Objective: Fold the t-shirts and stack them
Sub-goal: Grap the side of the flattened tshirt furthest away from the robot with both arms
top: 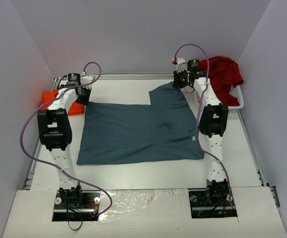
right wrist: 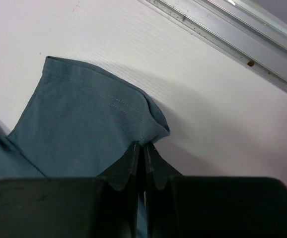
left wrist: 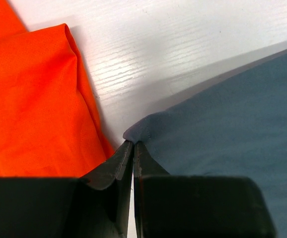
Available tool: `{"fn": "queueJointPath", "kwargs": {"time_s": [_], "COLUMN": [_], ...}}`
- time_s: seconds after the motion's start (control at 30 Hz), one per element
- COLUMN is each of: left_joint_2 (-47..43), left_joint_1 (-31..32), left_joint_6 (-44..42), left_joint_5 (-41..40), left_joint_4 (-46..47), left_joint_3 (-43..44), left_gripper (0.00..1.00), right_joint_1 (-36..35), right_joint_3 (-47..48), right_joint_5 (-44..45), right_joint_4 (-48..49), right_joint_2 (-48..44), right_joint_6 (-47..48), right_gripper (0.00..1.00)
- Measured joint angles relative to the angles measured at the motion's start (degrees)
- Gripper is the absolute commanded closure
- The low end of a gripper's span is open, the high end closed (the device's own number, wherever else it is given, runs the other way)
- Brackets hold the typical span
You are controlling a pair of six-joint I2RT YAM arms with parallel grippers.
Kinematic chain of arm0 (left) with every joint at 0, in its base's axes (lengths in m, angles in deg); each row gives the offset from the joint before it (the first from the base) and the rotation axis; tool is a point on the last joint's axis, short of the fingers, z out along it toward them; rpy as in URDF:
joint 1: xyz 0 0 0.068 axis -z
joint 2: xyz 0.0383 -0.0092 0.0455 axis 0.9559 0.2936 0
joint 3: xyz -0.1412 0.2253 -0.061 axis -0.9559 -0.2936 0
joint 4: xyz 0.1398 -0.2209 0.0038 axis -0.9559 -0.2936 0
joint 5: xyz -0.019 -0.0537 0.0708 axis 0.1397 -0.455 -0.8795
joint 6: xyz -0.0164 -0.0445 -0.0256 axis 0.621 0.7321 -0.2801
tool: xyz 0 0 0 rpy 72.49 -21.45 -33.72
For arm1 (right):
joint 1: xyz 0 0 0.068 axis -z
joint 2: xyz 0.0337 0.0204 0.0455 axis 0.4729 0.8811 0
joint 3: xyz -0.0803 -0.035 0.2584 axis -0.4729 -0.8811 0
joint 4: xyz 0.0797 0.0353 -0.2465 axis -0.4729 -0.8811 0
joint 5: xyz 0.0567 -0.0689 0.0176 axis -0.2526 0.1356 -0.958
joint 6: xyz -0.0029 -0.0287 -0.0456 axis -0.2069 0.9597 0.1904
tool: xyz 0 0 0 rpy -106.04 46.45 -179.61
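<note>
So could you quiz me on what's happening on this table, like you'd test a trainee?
1. True or false: the left gripper and right gripper both pinch the blue-grey t-shirt.
2. Which t-shirt lies on the white basket? A) pale pink B) dark red C) blue-grey
3. What colour is the t-shirt lying beside the left gripper?
Key: 1 true. 2 B, the dark red t-shirt. 3 orange: the orange t-shirt.
</note>
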Motion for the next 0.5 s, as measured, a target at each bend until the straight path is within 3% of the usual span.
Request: {"fn": "queueJointPath", "kwargs": {"time_s": [0.5], "left_joint_2": [-5.2], "left_joint_1": [0.0], "left_joint_6": [-0.1], "left_joint_5": [1.1], "left_joint_4": [0.2], "left_joint_3": [-2.8], "left_gripper": [0.98], "right_joint_1": [0.1], "right_joint_3": [-10.9], "right_joint_5": [0.1], "right_joint_4": [-0.5], "right_joint_2": [-9.8], "right_joint_6": [0.8], "right_gripper": [1.00]}}
